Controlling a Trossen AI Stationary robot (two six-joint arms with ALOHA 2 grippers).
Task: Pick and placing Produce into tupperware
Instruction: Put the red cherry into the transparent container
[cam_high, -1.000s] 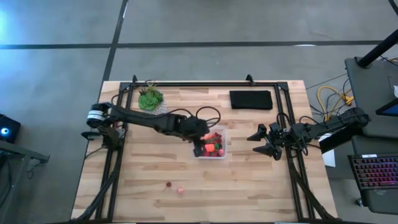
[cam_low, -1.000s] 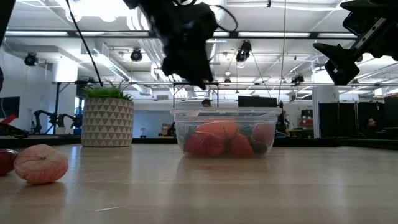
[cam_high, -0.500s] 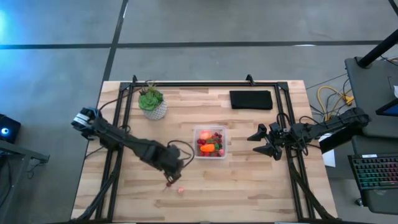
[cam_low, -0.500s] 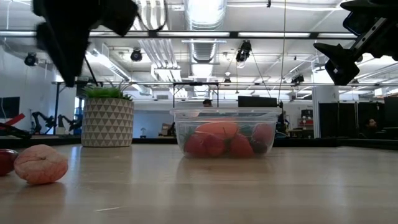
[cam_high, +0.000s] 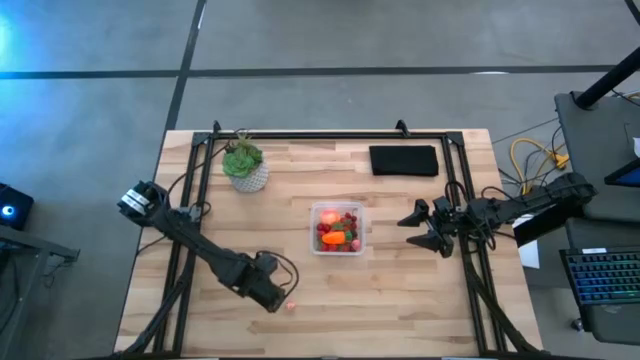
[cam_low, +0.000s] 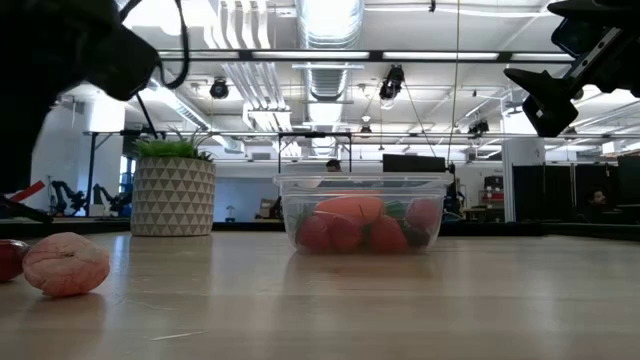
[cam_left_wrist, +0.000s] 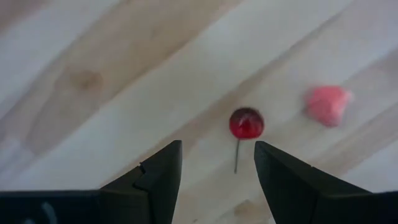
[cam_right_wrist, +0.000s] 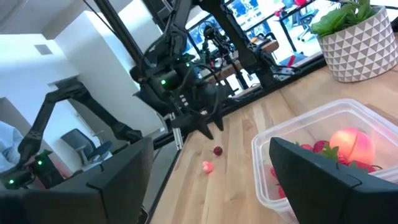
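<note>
- Produce is split between two places: most pieces sit in the tupperware (cam_high: 338, 229) near the table's middle, while a dark red cherry-like piece (cam_left_wrist: 247, 122) and a pale pink piece (cam_left_wrist: 327, 104) lie loose on the wood near the front edge, a little apart from each other.
- The left gripper (cam_left_wrist: 217, 163) is held above the cherry-like piece with its fingers apart and nothing between them; the piece is seen just beyond the fingertips, its thin stem pointing back toward them.
- For a clean pick, the fingers would best be brought forward until the red body, not the stem, is centred between them, then lowered close to the wood before closing; so small and round a piece is likely to roll if nudged on one side.
- The right gripper (cam_high: 428, 228) is parked just beside the tupperware, spread wide and empty.
- The table (cam_high: 420, 300) is of pale wooden planks, with a potted plant (cam_high: 243, 163) and a black pad (cam_high: 404, 160) toward the back.
- A large workshop with ceiling lights is seen behind.
</note>
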